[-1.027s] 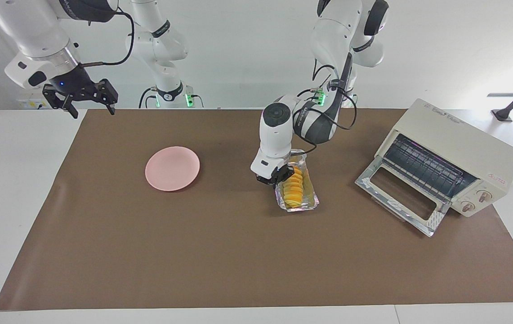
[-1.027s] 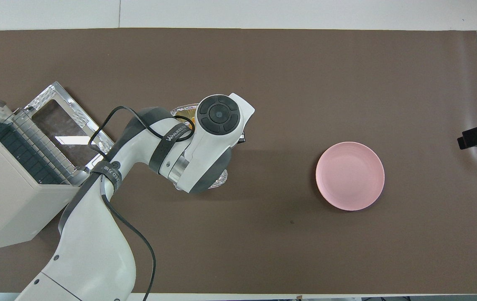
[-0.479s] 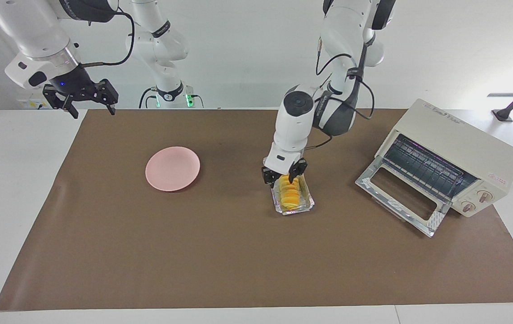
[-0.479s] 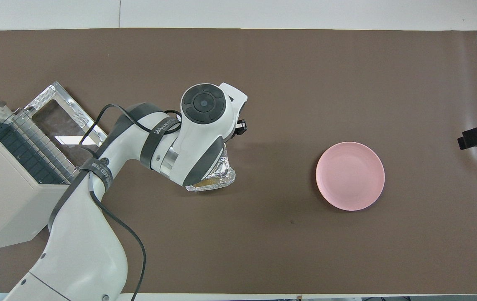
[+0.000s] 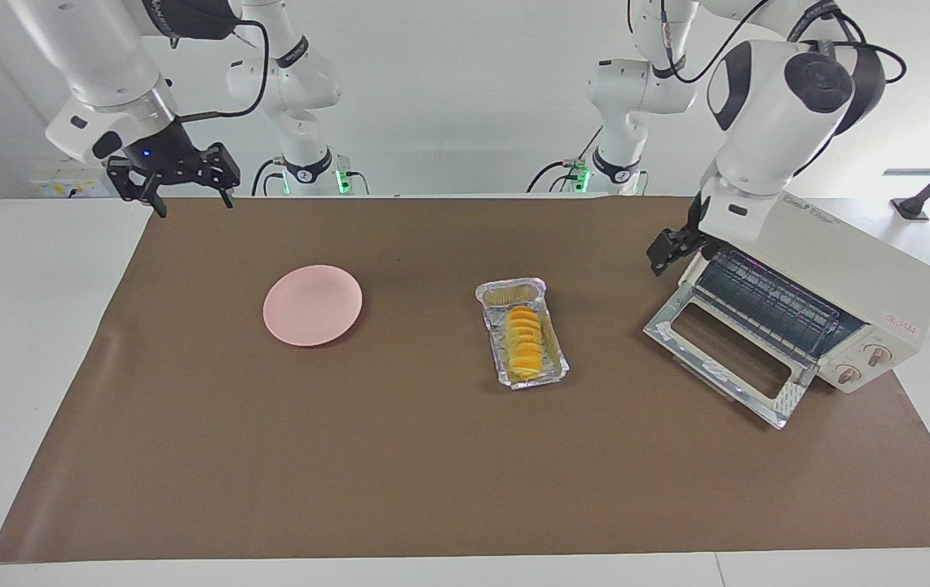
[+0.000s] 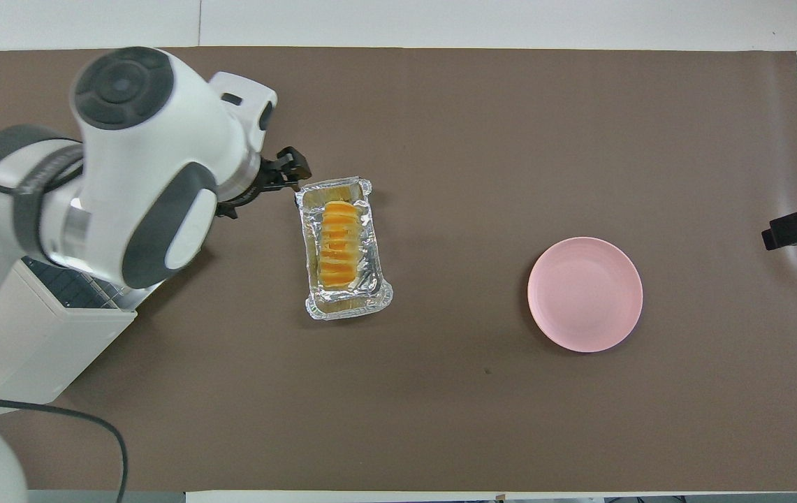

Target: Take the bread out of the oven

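Note:
The bread [image 5: 523, 342] [image 6: 339, 237] lies in a crinkled foil tray [image 5: 544, 371] [image 6: 349, 307] on the brown mat, outside the oven and between it and the pink plate. The cream oven [image 5: 831, 265] [image 6: 28, 349] stands at the left arm's end of the table, its glass door [image 5: 721, 359] folded down and its rack bare. My left gripper [image 5: 668, 253] [image 6: 269, 183] hangs open and empty in the air by the oven's upper corner, apart from the tray. My right gripper [image 5: 194, 204] waits open, raised over the middle of the mat's edge at the right arm's end.
A round pink plate [image 5: 312, 305] [image 6: 585, 293] sits bare on the mat toward the right arm's end. In the overhead view the left arm's wrist hides most of the oven and its door. The brown mat [image 5: 432, 473] covers most of the white table.
My left gripper has opened off the foil tray, risen and swung toward the oven. The tray with the bread stays on the mat. The right gripper has shifted slightly.

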Robot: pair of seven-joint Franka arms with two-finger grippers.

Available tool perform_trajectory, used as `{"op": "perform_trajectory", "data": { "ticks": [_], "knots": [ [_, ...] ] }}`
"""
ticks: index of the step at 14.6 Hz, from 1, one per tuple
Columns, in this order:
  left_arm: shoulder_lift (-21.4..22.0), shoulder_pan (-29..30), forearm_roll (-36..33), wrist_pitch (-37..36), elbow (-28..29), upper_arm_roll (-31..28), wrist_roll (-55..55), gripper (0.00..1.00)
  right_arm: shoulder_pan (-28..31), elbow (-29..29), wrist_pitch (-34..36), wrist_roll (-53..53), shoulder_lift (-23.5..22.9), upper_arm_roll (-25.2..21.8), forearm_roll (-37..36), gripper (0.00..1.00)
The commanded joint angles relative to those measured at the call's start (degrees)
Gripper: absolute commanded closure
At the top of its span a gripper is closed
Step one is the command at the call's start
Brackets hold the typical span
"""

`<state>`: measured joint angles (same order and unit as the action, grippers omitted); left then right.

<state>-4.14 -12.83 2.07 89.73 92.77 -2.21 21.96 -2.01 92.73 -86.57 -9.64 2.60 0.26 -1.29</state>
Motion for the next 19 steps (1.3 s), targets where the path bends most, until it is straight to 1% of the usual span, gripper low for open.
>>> {"op": "perform_trajectory", "data": {
  "ticks": [1,3,5,7,9,10,11,12,13,14,19],
  "knots": [
    [3.5,0.1,0.5,-5.1,3.5,0.5,-3.1,0.0,-5.8,7.5,-8.3,7.0,2.3,0.1,0.2,0.0],
    [4.3,1.4,0.5,-5.3,4.3,0.5,-8.8,0.0,-12.0,10.0,-14.1,13.2,1.2,0.2,0.2,0.0],
    [4.8,2.6,0.4,-5.2,5.0,0.5,-9.8,0.0,-17.5,9.7,-20.2,20.2,-3.9,0.2,1.7,0.0],
    [4.8,4.2,0.0,-5.4,4.9,0.8,-10.6,0.0,-22.5,9.5,-30.0,26.6,-10.1,0.2,5.2,0.0],
    [4.9,4.6,-0.8,-5.5,4.9,1.1,-10.8,0.0,-26.1,7.6,-35.0,29.6,-15.9,0.2,5.2,0.0],
    [4.9,6.6,-0.8,-5.7,4.8,2.1,-11.1,0.0,-27.2,5.9,-35.5,29.8,-18.7,0.2,5.2,0.0],
    [4.7,10.1,-1.0,-5.4,4.4,5.3,-12.0,0.0,-29.5,1.5,-35.3,30.2,-24.2,0.1,5.3,0.0],
    [4.5,12.9,-1.2,-5.4,4.3,8.1,-12.0,0.0,-30.7,-1.9,-35.6,31.8,-28.7,0.1,5.2,0.0],
    [4.4,13.6,-1.2,-5.3,4.3,9.1,-12.0,0.0,-31.0,-4.0,-36.0,33.4,-31.8,0.1,5.0,0.0],
    [4.5,13.5,-1.2,-5.1,4.2,9.1,-11.9,0.0,-31.1,-5.0,-37.0,33.9,-33.3,0.1,5.2,0.0],
    [4.6,13.0,-1.2,-5.2,3.0,9.0,-12.1,0.0,-31.0,-5.1,-38.6,33.8,-35.2,0.2,5.0,0.0]
  ]
}}
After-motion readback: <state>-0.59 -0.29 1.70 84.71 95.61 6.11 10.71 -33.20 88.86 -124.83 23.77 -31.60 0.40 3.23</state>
